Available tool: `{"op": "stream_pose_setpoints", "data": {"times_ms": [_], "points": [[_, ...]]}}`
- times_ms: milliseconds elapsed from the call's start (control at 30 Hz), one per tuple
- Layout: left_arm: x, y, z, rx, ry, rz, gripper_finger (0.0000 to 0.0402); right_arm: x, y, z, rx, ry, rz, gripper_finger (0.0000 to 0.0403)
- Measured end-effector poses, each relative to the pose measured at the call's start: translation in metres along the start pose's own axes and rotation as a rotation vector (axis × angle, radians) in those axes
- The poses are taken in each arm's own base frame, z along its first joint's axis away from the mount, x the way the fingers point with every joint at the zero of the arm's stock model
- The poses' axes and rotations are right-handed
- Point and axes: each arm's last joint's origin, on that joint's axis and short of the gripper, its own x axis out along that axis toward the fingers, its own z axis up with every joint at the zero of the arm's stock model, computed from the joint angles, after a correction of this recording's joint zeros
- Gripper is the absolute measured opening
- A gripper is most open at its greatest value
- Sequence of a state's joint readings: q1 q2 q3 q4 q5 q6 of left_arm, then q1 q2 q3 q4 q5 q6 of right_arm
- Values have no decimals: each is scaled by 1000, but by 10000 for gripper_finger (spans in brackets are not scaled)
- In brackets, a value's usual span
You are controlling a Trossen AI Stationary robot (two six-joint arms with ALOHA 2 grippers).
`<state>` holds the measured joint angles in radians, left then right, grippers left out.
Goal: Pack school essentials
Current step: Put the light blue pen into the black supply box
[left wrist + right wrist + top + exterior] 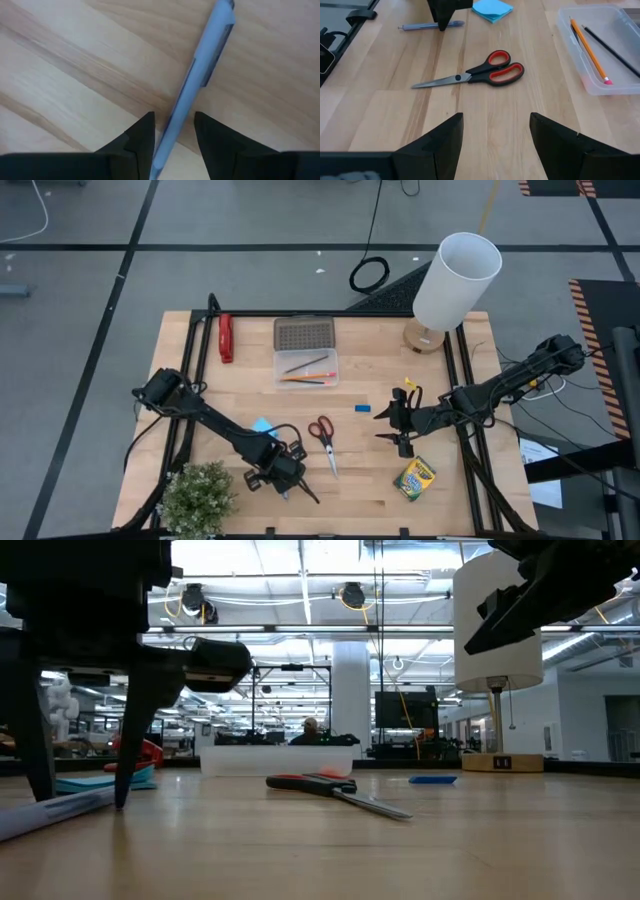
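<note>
Wooden table (370,470), pale planks, in a large workshop hall.

Item in hand: pen (192,90). Silvery-blue barrel, slim, with a clip along one side; lies flat on the table at the near left, just beside the note pad (264,426). Judged light, rigid and smooth, so likely to roll or skid when pinched. Best taken across the barrel near mid-length, clear of the clip, with the fingers squarely either side.

Left gripper (172,137): lowered over the pen, fingers apart, one each side of the barrel, not yet closed on it.

Right gripper (495,135): waits above the table at right, fingers apart, holding nothing, pointing toward the scissors (480,74).

Other stock:
- Scissors: red and black handles, steel blades closed, lying flat mid-table.
- Clear tray (306,367): holds an orange pencil (589,46) and two dark pencils (612,50).
- Eraser (362,408): small, blue, loose on the table near the tray.
- Crayon box (414,478): green and yellow, near the right gripper.

Not for packing: lamp (455,280), plant (198,498), red stapler (226,337).
</note>
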<state>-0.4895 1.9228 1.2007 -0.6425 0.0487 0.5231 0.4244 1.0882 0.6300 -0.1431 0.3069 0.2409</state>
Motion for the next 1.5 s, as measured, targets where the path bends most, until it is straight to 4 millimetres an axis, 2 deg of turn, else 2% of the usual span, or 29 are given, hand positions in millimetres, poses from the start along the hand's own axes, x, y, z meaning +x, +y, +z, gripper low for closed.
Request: {"op": "stream_pose_setpoints", "data": {"times_ms": [133, 467, 567, 800, 1033, 1233, 1500], "points": [[0, 1, 0, 22, -3, 4, 130, 0, 0, 0, 0, 0, 0, 222], [1, 7, -3, 2, -7, 5, 35, 0, 0, 0, 0, 0, 0, 222], [1, 10, -5, -32, -8, 7, 30, 0, 0, 0, 0, 0, 0, 222], [-5, 16, -8, -118, 2, 72, 51, 0, 0, 0, -3, 0, 0, 222], [-40, 25, -14, -257, -2, 257, 37, 0, 0, 0, -19, 2, -1, 222], [-78, 41, -26, -390, -78, 408, 43, 0, 0, 0, -19, 3, -1, 222], [-124, 63, -57, -553, -142, 571, 45, 0, 0, 0, -19, 3, -1, 222]]}}
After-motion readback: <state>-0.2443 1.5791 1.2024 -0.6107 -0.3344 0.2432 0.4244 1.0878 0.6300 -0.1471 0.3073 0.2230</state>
